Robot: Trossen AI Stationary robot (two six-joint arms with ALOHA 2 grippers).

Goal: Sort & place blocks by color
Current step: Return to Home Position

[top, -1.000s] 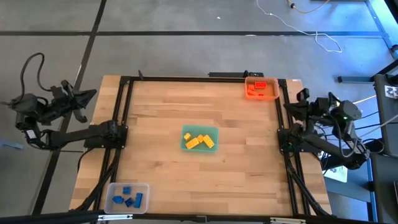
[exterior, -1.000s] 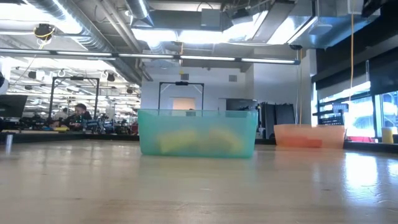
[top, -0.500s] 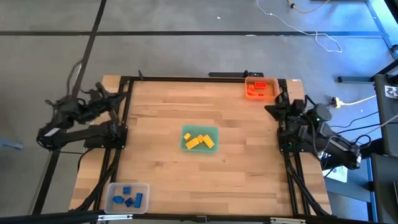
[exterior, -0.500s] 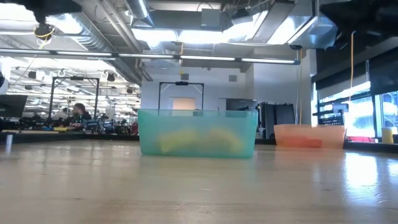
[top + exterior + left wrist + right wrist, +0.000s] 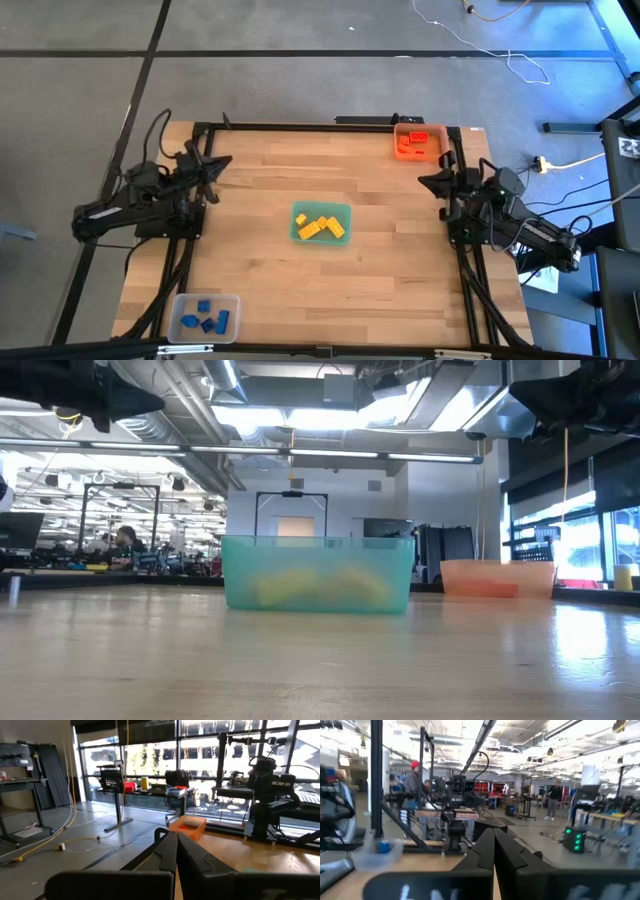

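The left arm is held folded at the edge of the surface, jaws pressed together. The right arm is held likewise, jaws also pressed together. Yellow blocks are noted between both jaws, well apart.

Green tray dead centre, yellow blocks blurred inside; orange tray at 3 o'clock, apart; person far off at 9 o'clock.

The table is smooth pale wood; the translucent green tray and yellow blocks seem plastic.
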